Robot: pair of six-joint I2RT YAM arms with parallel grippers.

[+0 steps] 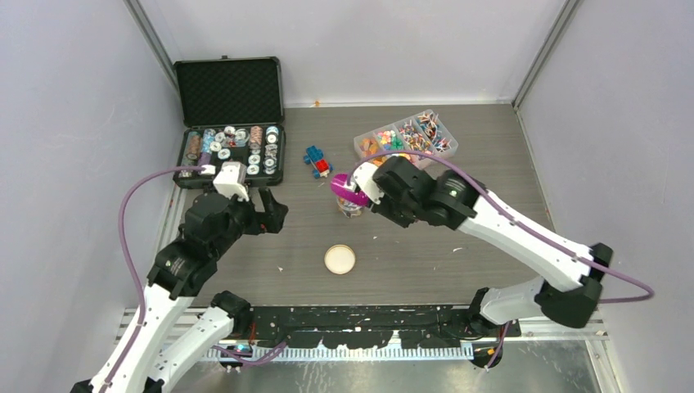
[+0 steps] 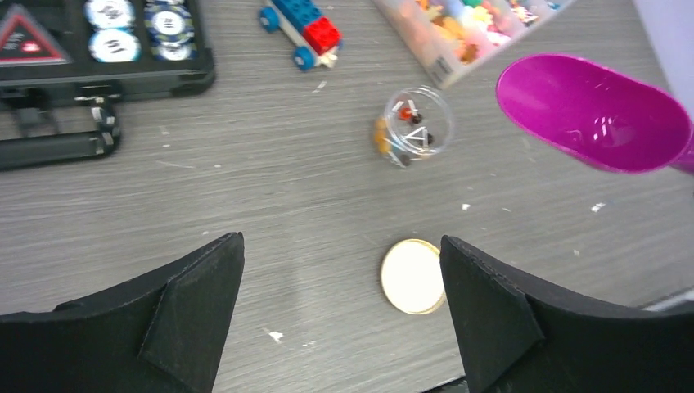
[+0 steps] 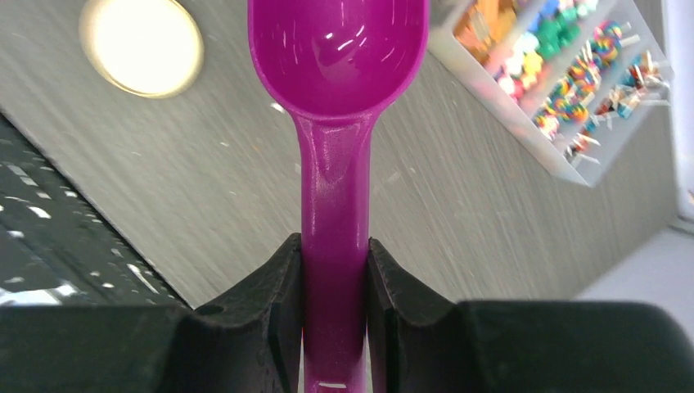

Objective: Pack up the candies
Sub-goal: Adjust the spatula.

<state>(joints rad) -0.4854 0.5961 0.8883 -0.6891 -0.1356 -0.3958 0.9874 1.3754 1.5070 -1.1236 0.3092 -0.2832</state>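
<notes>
Candies [image 1: 407, 133], tiny multicoloured sweets, some wrapped, sit sorted in a clear compartmented plastic box [image 3: 511, 110]. Right gripper [image 3: 334, 246] pinches the handle of a magenta plastic scoop [image 3: 337, 57]; left gripper [image 2: 340, 239] stands spread. Print on the round discs [image 2: 113, 45] is too blurred to read.

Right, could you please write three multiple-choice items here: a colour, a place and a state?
1. The scoop is: A. green; B. purple; C. yellow.
2. Relative to the jar, the pale disc lies: A. on top; B. inside; C. on the table, nearer the arm bases.
3. The left gripper is: A. open; B. shut on the jar; C. shut on the pale disc.
Answers: 1 B, the right wrist view shows purple; 2 C, the top view shows it nearer the bases; 3 A, its jaws stand apart, holding nothing.
</notes>
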